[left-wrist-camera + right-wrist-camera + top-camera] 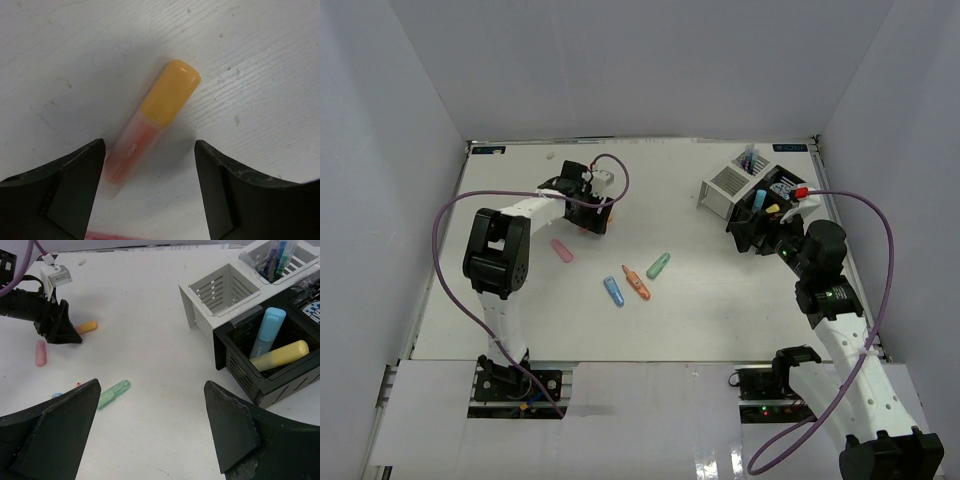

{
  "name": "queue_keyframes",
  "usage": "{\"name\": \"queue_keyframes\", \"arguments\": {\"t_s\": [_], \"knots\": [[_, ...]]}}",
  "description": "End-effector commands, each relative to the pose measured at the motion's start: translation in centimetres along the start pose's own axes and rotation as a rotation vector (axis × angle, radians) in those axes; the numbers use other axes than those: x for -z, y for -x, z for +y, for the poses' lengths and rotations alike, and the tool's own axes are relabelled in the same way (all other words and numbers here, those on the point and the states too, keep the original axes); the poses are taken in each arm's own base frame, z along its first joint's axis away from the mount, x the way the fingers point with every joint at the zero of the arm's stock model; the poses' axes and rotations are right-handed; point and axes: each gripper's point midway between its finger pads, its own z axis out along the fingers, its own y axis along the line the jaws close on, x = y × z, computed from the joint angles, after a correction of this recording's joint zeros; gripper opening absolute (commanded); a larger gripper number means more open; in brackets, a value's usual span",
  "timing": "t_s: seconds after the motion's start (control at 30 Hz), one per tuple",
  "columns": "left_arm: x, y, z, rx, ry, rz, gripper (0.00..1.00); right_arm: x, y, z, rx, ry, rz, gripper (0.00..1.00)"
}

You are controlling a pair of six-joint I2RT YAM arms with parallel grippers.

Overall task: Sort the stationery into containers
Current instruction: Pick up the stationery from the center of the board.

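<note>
Orange marker (152, 122), yellow-orange cap, frosted barrel, lies between the left gripper (149, 145) and its spread jaws. The right gripper (151, 385) gapes wide, holding nothing.

The left arm (535, 210) and right arm (847, 345) are white with black joints and trailing purple cables (434, 245).

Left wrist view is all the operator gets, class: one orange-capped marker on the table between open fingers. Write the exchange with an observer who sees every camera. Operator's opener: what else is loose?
Observer: Four more lie loose: a pink marker, a blue marker, an orange marker and a green marker.
Operator: Where are the containers?
Observer: The white box and black box stand side by side at the far right.
Operator: Anything in them?
Observer: A light-blue marker and a yellow marker lean in one compartment of the black box.
</note>
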Motion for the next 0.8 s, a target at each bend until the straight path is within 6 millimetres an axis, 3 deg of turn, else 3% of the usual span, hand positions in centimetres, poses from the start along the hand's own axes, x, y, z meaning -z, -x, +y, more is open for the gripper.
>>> {"name": "queue_keyframes", "arguments": {"t_s": [0.0,0.07,0.1,0.17,0.2,0.4,0.63,0.67,0.73,0.77], "knots": [[-0.4,-1.2,-1.6,-0.002,-0.087,0.021,0.81,0.2,0.4,0.5,0.021,0.025,-0.018,0.90],[-0.3,-1.3,-2.3,-0.005,-0.120,0.020,0.75,0.3,0.3,0.6,0.020,0.026,-0.015,0.90],[-0.3,-1.6,-2.5,-0.003,-0.130,0.022,0.65,0.2,0.3,0.6,0.022,0.031,-0.014,0.90],[-0.3,-1.6,-2.9,-0.007,-0.142,0.021,0.57,0.1,0.3,0.7,0.019,0.039,-0.017,0.90],[-0.2,-1.6,-3.2,-0.012,-0.142,0.021,0.48,0.1,0.2,0.8,0.016,0.045,-0.012,0.90],[1.2,0.1,-5.3,-0.069,-0.169,-0.049,0.29,0.2,0.2,1.1,0.001,0.054,-0.010,0.90],[6.9,4.9,-9.7,-0.173,-0.171,-0.229,0.24,0.4,0.4,3.1,-0.043,0.156,-0.009,0.90],[8.5,5.6,-11.4,-0.212,-0.177,-0.279,0.23,0.4,0.1,3.6,-0.054,0.183,0.007,0.90],[10.1,6.3,-12.8,-0.236,-0.161,-0.326,0.23,0.2,0.6,4.2,-0.067,0.218,-0.007,0.91],[11.6,6.7,-14.6,-0.258,-0.180,-0.372,0.23,0.1,0.5,4.7,-0.083,0.249,0.010,0.91]]}}
